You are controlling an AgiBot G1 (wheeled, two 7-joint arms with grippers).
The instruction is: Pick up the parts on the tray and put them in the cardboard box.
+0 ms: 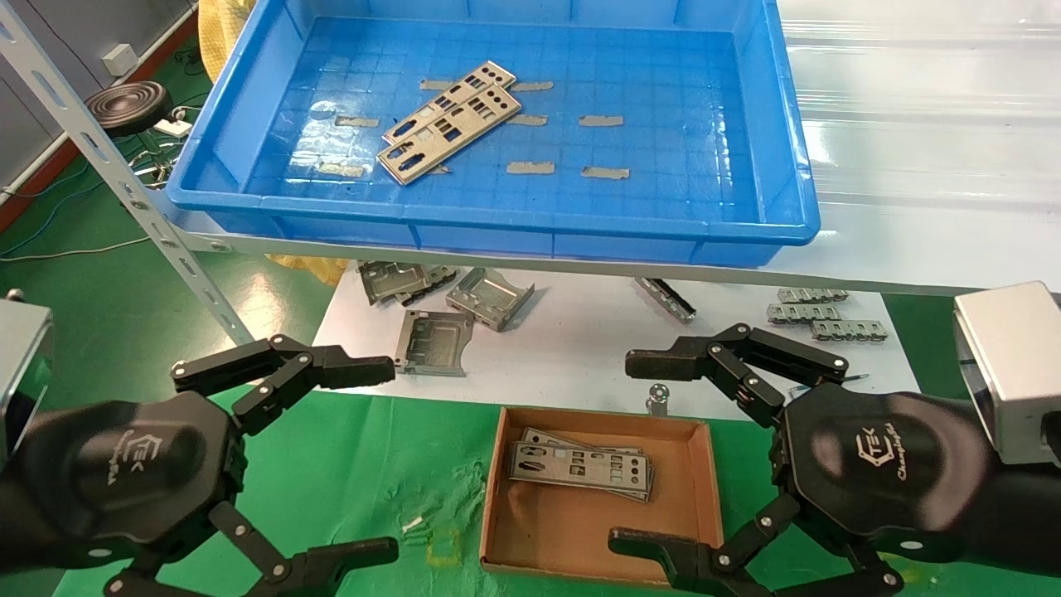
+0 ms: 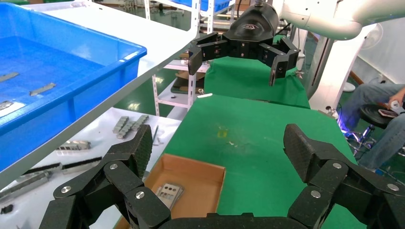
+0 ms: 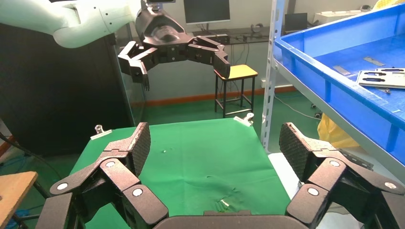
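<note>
Two parts (image 1: 450, 121) lie overlapped on the floor of the tray (image 1: 787, 166); I judge them thin, stiff, light and slippery, lying flat, so the best hold is across a long edge where one plate rides on the other. My left gripper (image 1: 365, 460) and right gripper (image 1: 655, 452) hang high over the green mat, jaws spread wide, holding nothing. The cardboard box (image 1: 704, 489) between them holds a small stack of like plates

Both the left claw (image 1: 365, 460) and the right claw (image 1: 655, 452) are matte black, with hexagonal palms bearing a white logo, linked fingers pinned by silver screws, textured pads (image 2: 141, 149), silver wrist blocks and glossy white arms.
</note>
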